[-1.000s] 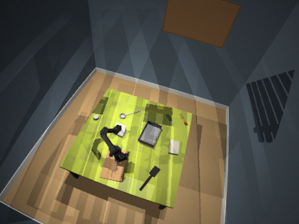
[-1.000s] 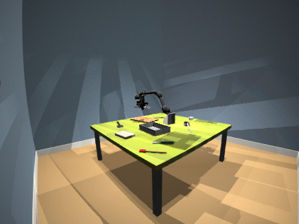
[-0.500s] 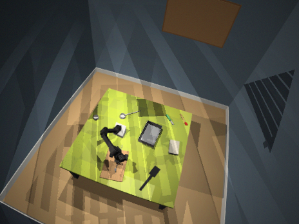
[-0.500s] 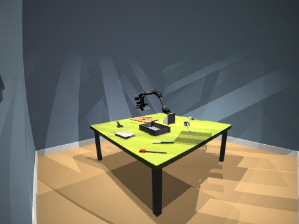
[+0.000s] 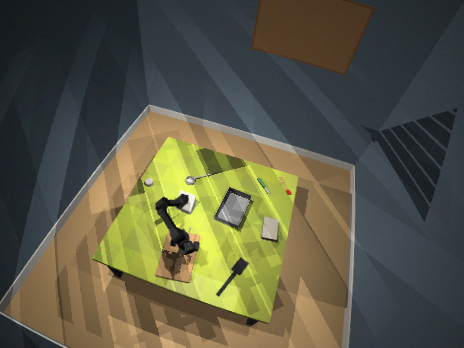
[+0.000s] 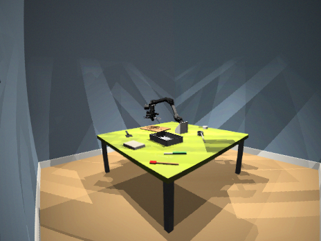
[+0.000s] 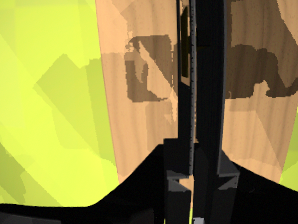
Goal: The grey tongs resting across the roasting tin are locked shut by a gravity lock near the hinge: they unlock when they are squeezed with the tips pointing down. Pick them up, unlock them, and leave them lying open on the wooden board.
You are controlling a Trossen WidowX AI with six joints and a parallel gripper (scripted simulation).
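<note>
My gripper (image 5: 189, 246) (image 6: 152, 118) (image 7: 177, 150) is shut on the grey tongs (image 6: 158, 120). They show as a thin grey sliver, slanting down to the right of the gripper in the exterior view. The gripper hangs above the wooden board (image 5: 162, 272) (image 6: 164, 129) (image 7: 125, 130), and shadows lie across the board. The dark fingers and the narrow gap between them hide most of the tongs in the wrist view. Whether the tongs' arms are locked or free cannot be told. The roasting tin (image 5: 227, 224) (image 6: 157, 140) holds no tongs.
A pale block (image 5: 188, 202) (image 6: 182, 127) is near the arm's base. A beige slab (image 5: 270, 228) (image 6: 134, 145) and a black spatula (image 5: 240, 267) are on the tin's side of the board. A ladle (image 5: 190, 180), green marker (image 5: 262, 185) and red-headed tool (image 5: 288, 191) lie farther off.
</note>
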